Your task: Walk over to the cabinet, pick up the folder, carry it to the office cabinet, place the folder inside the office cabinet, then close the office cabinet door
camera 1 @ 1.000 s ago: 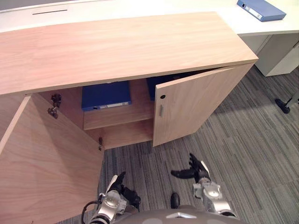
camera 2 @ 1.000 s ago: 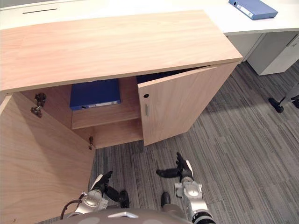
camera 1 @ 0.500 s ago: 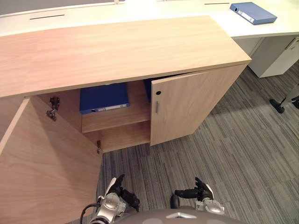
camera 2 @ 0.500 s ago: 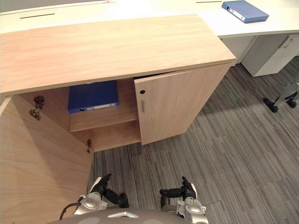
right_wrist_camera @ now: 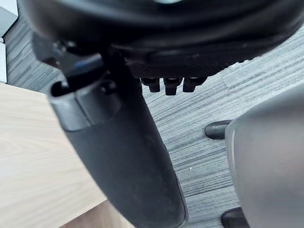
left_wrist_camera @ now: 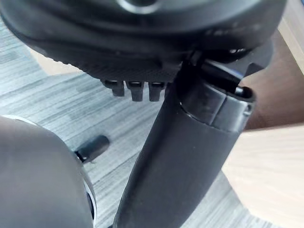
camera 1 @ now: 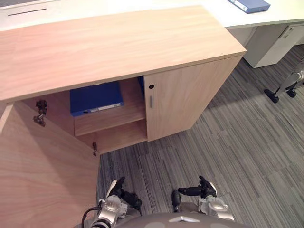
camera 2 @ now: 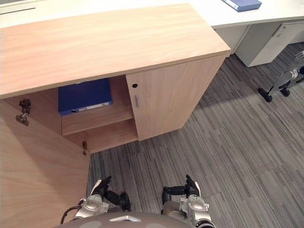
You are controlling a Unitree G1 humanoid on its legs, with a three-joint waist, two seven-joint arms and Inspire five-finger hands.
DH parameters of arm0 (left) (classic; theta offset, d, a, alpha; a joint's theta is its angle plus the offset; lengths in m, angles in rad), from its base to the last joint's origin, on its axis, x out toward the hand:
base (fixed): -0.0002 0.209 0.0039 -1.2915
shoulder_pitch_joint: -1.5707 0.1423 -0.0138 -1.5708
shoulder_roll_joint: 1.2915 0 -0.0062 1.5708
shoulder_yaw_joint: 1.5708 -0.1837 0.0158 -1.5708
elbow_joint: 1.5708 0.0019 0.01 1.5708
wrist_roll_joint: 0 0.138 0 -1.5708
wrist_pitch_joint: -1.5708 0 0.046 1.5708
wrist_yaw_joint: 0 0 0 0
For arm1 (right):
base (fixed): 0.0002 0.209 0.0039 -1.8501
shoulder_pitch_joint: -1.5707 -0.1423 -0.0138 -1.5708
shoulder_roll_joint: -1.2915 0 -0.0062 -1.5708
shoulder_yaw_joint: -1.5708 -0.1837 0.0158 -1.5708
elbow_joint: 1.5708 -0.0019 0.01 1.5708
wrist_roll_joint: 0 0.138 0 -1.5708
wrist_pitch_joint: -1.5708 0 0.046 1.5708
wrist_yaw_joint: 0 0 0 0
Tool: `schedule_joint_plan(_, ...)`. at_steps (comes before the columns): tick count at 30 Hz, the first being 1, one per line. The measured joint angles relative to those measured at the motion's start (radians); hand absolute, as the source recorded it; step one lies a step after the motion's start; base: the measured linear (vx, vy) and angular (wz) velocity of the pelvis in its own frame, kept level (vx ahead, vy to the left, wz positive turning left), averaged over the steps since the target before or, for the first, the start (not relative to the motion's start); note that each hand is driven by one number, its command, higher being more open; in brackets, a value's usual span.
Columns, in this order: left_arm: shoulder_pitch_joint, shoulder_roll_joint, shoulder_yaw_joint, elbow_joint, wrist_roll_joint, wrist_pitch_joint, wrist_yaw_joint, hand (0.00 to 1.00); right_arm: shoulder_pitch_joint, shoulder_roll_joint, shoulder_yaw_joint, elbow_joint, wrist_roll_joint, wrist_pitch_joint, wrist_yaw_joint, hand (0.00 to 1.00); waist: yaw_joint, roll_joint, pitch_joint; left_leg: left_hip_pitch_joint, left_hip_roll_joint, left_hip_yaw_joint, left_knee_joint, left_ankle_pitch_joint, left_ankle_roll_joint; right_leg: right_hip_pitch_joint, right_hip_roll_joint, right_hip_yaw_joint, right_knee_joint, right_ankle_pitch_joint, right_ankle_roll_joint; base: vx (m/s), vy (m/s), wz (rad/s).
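1. The right-hand door (camera 1: 180, 104) of the long light-wood office cabinet (camera 1: 118, 42) is now sitting flush with the carcass. A second ago it was standing ajar, and half a second ago it was nearly home.
2. The flat blue folder (camera 1: 95, 97) is lying on the upper shelf inside the cabinet, in the section that is showing open, so the placing looks done.
3. The left-hand door (camera 1: 42, 171) is hanging wide open, swung out towards the robot. To my eye the closing is only half finished, and that leaf is what is left to do.
4. A second blue folder (camera 1: 249, 4) is lying on the white worktop (camera 1: 285, 12) beyond the cabinet, well apart from all this.
5. The right hand (camera 1: 202, 190) is hanging low over the grey striped carpet (camera 1: 228, 156), well clear of the door. Its fingers are relaxed, its thumb is sticking out sideways, and it is holding nothing.
6. The left hand (camera 1: 118, 190) is hanging low too, near the open door's lower edge but not touching it. It is loosely open and empty.
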Motion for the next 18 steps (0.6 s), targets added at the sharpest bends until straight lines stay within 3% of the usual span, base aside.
schedule_joint_plan(3,0.011,0.009,0.044,-0.006,-0.054,0.002,0.007,1.00,0.004,-0.006,-0.001,-0.001,0.000,0.003,0.001,1.00,0.011,0.015,0.013,-0.023,-0.012,-0.076,-0.001,0.017,-0.002,0.008,-0.013,-0.066,0.025,-0.030,0.009,-0.16,0.004,0.69)
schedule_joint_plan(7,0.028,0.008,0.085,-0.021,-0.087,0.001,0.012,1.00,0.016,-0.005,-0.006,-0.005,0.000,0.003,0.001,1.00,0.014,0.017,0.011,-0.051,-0.014,-0.162,-0.001,0.021,-0.009,0.049,-0.006,-0.126,-0.015,-0.032,0.010,-0.04,-0.026,0.80)
schedule_joint_plan(11,0.026,-0.005,0.106,-0.027,-0.168,0.003,0.029,1.00,0.022,-0.002,-0.044,-0.005,0.001,0.003,-0.005,1.00,0.015,0.018,0.010,-0.089,-0.025,-0.264,0.000,0.054,-0.017,0.078,-0.007,-0.253,-0.007,-0.071,-0.002,0.06,-0.044,0.97)
schedule_joint_plan(15,0.043,-0.015,0.146,-0.033,-0.208,0.002,0.048,1.00,0.050,-0.002,-0.102,-0.044,0.001,0.003,-0.024,1.00,0.026,0.003,0.007,-0.049,-0.054,-0.246,0.001,0.037,0.001,0.133,-0.056,-0.331,0.062,-0.158,0.013,0.15,-0.031,0.63)
schedule_joint_plan(18,0.048,-0.018,0.166,-0.033,-0.231,0.002,0.055,1.00,0.053,-0.003,-0.133,-0.055,0.001,-0.001,-0.034,1.00,0.031,-0.006,0.004,-0.031,-0.088,-0.240,0.006,0.037,0.013,0.176,-0.083,-0.364,0.053,-0.176,0.020,0.21,0.002,0.43)
